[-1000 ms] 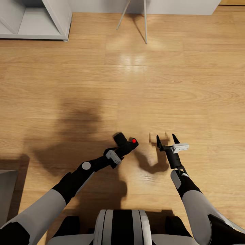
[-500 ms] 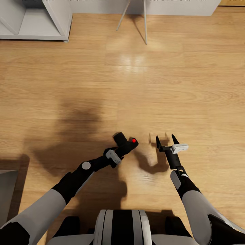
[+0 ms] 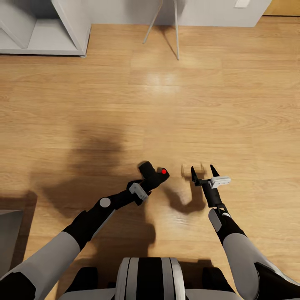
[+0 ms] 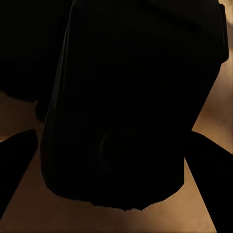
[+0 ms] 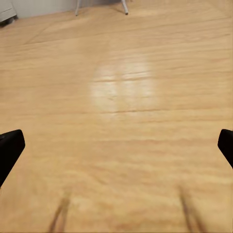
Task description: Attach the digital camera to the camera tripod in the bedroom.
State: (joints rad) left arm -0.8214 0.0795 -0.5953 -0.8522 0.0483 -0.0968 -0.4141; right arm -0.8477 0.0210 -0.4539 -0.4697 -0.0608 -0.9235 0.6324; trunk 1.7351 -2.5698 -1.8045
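Two end effectors over the wood floor (image 3: 233, 108): left end effector (image 3: 155, 178) pinching the digital camera (image 3: 153, 172). Right end effector (image 3: 203, 171), just beside the camera, spread and empty.

grey-white forearms, black wrists, black hands, striped black-and-white trunk (image 3: 150, 278)

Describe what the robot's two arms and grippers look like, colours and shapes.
Both arms have pale grey upper shells narrowing into black forearms. The left arm carries a round grey disc at a joint. The right gripper has two thin pointed black fingers and a small white block beside them; the left gripper is black too.
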